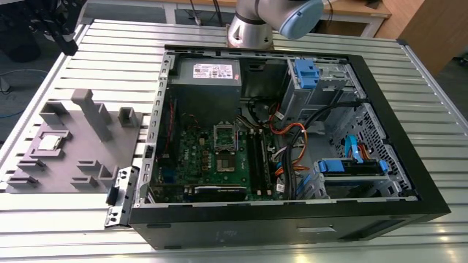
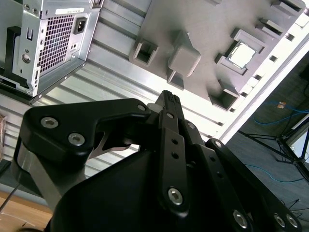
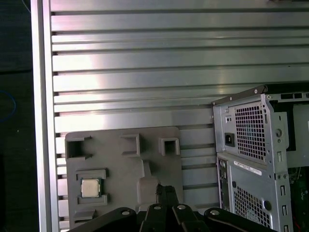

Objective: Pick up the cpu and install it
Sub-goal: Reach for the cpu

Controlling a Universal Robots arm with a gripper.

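Observation:
The cpu (image 1: pixel 49 142), a small silvery square chip, lies flat in a square pocket of the grey holder plate (image 1: pixel 80 164) at the exterior view's left, beside the open computer case (image 1: pixel 292 219). In both wrist views my gripper hangs high above the table. Its black fingers are shut together on nothing at the tip (image 2: pixel 169 99) (image 3: pixel 164 189). The cpu (image 3: pixel 90 187) (image 2: pixel 241 54) sits in the holder plate (image 3: pixel 120 154) well off to one side of the fingertips, far below them. Inside the case, the motherboard socket (image 1: pixel 225 138) lies open.
The slatted aluminium table (image 1: pixel 66 219) carries the case and holder plate. Raised grey posts (image 1: pixel 95 112) stand on the plate near the cpu. Cables (image 1: pixel 292 142), blue drive brackets (image 1: pixel 351 164) and the power supply (image 1: pixel 208 74) crowd the case. The arm's base (image 1: pixel 252 30) stands behind it.

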